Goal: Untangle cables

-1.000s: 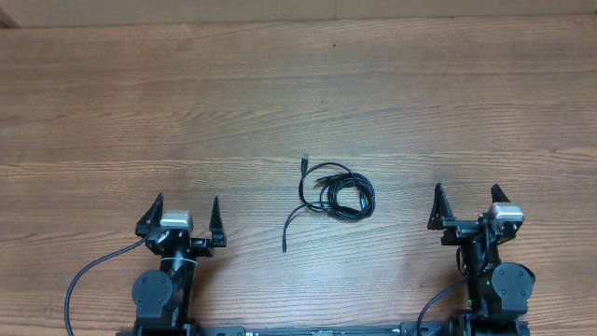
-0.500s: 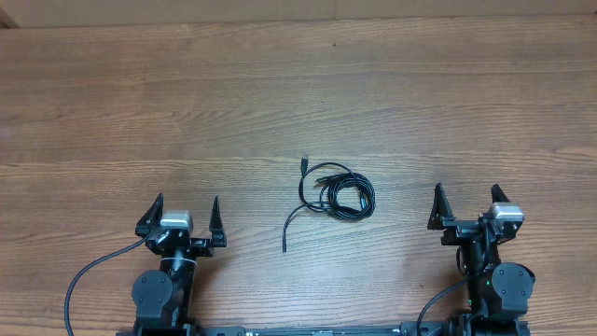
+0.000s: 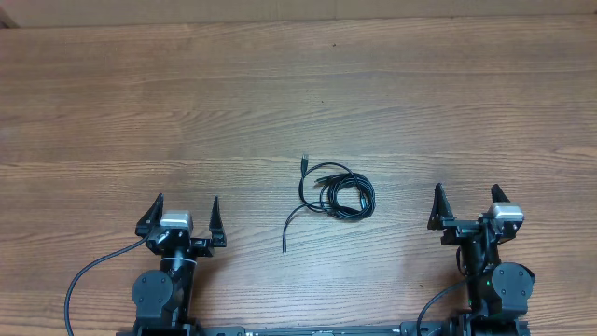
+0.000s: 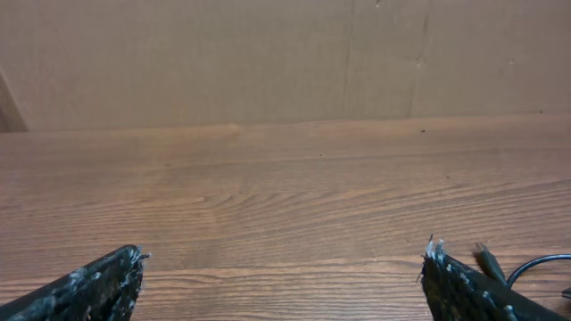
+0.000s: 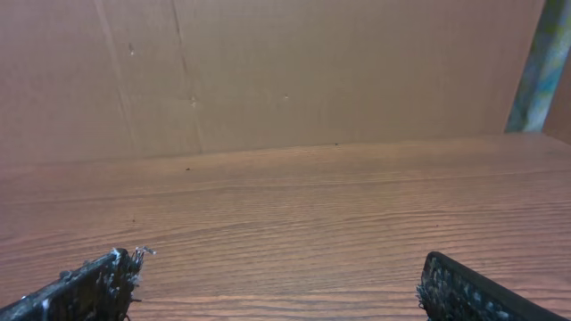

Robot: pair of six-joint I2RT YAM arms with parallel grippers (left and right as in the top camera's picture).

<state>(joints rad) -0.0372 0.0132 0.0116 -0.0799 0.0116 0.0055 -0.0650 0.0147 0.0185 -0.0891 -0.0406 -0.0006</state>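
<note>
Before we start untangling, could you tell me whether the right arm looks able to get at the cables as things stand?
Probably yes: bare table lies between the open right hand and the cables, with nothing in the way.

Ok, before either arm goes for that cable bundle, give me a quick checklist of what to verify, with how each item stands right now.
1. Left gripper open and holding nothing: ok.
2. Right gripper open and holding nothing: ok.
3. Cables lying flat on the table between the two arms, touched by neither: ok.
4. Free ends to grab: a loose strand trails toward the arms and a plug end sticks out on the far side: ok.
5. Number of cords and where they cross inside the coil: cannot tell, too small.
6. Bundle framed by a wrist camera: not ok; the left wrist view catches only an edge of it, the right wrist view none.
</note>
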